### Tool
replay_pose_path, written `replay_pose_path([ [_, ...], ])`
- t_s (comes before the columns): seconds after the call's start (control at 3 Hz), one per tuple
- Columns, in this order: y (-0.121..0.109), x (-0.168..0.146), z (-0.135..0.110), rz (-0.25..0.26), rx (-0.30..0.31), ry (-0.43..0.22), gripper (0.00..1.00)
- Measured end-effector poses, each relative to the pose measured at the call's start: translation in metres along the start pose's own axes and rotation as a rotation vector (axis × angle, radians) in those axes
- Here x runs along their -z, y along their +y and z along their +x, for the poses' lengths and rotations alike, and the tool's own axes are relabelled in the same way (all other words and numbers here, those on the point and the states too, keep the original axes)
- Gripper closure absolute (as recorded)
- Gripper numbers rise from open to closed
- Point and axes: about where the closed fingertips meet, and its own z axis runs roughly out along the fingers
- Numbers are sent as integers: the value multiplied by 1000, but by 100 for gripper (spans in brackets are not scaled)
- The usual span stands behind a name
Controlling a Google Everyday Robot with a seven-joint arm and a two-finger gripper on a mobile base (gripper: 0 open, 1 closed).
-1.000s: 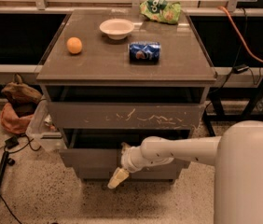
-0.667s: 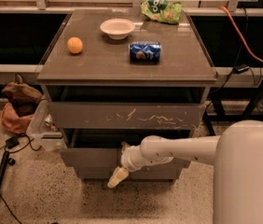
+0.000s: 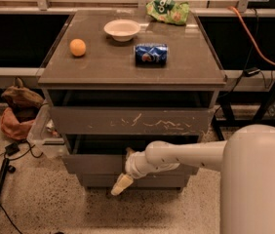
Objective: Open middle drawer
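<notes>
The middle drawer (image 3: 91, 164) is a plain grey front below the scratched top drawer (image 3: 132, 121) and above the short bottom front (image 3: 147, 181). A dark gap shows above the middle drawer's upper edge. My gripper (image 3: 125, 169) is at the middle drawer's front, near its centre, at the end of my white arm (image 3: 186, 155), which reaches in from the right. A cream tip hangs down over the bottom front. The right half of the middle drawer is hidden behind my arm.
On the cabinet top (image 3: 103, 69) lie an orange (image 3: 77, 47), a white bowl (image 3: 122, 29), a blue can (image 3: 150, 54) and a green chip bag (image 3: 167, 9). A clear bin (image 3: 41, 136), brown bag (image 3: 21, 99) and cables (image 3: 1, 157) sit left.
</notes>
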Motion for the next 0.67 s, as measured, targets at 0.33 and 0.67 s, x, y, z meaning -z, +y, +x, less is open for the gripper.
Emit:
replay_pose_path([
  [0.33, 0, 0, -2, -1, -2, 0, 0],
  [0.67, -2, -3, -3, -4, -6, 0, 0],
])
